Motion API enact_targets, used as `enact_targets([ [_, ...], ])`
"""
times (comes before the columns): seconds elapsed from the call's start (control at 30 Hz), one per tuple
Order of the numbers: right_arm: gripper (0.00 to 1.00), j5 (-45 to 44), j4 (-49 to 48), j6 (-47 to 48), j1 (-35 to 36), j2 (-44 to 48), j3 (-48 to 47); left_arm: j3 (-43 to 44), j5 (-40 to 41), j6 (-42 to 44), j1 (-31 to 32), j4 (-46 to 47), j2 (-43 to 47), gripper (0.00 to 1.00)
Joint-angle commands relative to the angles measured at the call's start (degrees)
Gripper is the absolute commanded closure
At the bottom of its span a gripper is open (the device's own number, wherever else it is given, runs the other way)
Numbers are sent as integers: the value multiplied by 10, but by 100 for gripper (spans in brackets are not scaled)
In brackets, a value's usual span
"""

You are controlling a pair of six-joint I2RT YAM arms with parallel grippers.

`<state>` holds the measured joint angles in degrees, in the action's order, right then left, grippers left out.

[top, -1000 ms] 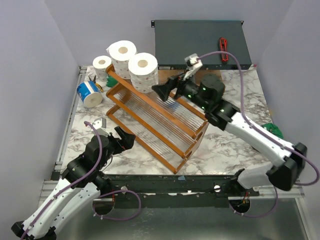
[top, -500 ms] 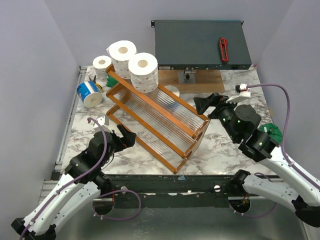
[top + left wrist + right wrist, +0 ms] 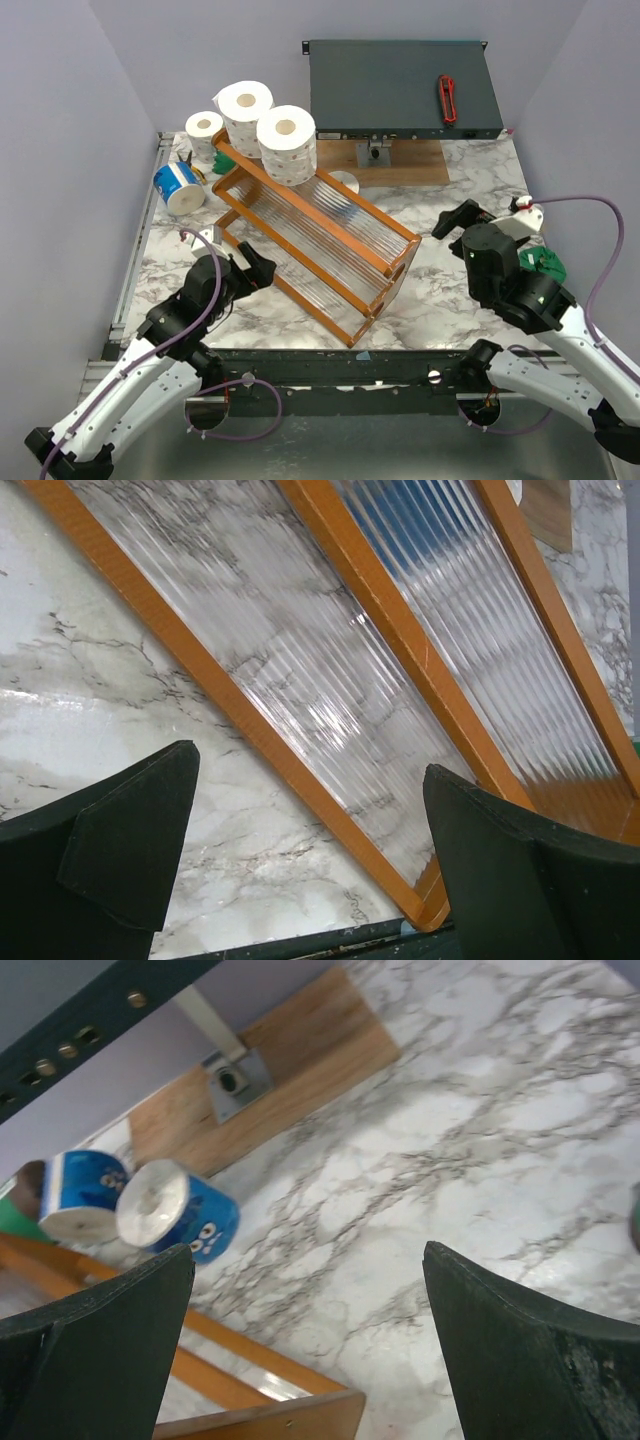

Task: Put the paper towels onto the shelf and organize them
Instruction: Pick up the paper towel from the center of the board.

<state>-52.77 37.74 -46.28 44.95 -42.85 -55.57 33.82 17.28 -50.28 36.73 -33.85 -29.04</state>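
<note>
The shelf (image 3: pixel 320 235) lies diagonally across the marble table, its orange frame (image 3: pixel 330 790) filling the left wrist view. Two bare white paper towels (image 3: pixel 245 108) (image 3: pixel 287 140) stand on its far left end. A third white roll (image 3: pixel 204 127) and a blue-wrapped roll (image 3: pixel 178 187) sit on the table to its left. Another blue-wrapped roll (image 3: pixel 345 183) (image 3: pixel 175 1210) lies behind the shelf. My left gripper (image 3: pixel 255 268) (image 3: pixel 310 770) hangs open just over the shelf's near left rail, holding nothing. My right gripper (image 3: pixel 460 218) (image 3: pixel 308 1260) is open above bare table to the right of the shelf.
A flat dark grey metal box (image 3: pixel 400 85) with a red tool (image 3: pixel 447 98) on it stands at the back. A wooden board (image 3: pixel 395 160) (image 3: pixel 270 1070) lies in front of it. Something green (image 3: pixel 545 262) lies by the right arm. Small pliers (image 3: pixel 186 155) lie by the far-left rolls.
My right arm has pulled back from over the shelf's far side to the right and toward the near edge, still open. The left arm edged slightly toward the shelf.
</note>
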Motion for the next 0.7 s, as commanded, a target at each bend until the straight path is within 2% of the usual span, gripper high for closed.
enact_targets([
  [0.0,0,-107,78,-59,1,2,7,-15,-40,-12,-6,31,-14,1],
  [0.17,0,-83,47,-34,-32,-50,17,-18,-79,-4,-6,44,-21,2],
  [0.23,0,-26,22,-9,-94,-85,13,-20,-88,-3,-7,47,-18,2],
  [0.33,0,116,-17,24,-236,-120,6,-28,-100,-5,-8,53,-3,1],
  [0.4,0,149,-36,35,-289,-132,7,-35,-107,-6,-9,55,11,2],
  [0.67,0,97,18,30,-332,-149,-8,-70,-128,10,-12,70,59,1],
])
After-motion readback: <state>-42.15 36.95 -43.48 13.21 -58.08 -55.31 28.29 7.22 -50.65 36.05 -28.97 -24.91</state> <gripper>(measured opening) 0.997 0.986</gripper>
